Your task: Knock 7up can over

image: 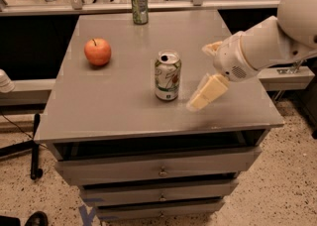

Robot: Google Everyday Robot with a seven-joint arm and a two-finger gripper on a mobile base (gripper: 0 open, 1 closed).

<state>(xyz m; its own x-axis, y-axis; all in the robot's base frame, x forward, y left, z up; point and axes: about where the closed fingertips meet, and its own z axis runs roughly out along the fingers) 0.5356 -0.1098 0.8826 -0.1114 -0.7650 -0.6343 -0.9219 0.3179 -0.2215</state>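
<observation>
The 7up can [168,76] stands upright near the middle of the grey table top [124,106]; it has a pale body, green lettering, a small red mark and a silver top. My gripper [199,77] reaches in from the right on a white arm [277,36]. It is open and empty. Its lower cream finger [208,92] slants down toward the table just right of the can, a small gap away. The upper finger [212,48] sits higher, to the can's right.
A red apple [97,52] lies on the table's left side. A darker green can [139,5] stands upright at the far edge. The table is a cabinet with drawers [158,168] below the front edge. A rail [163,6] runs behind it.
</observation>
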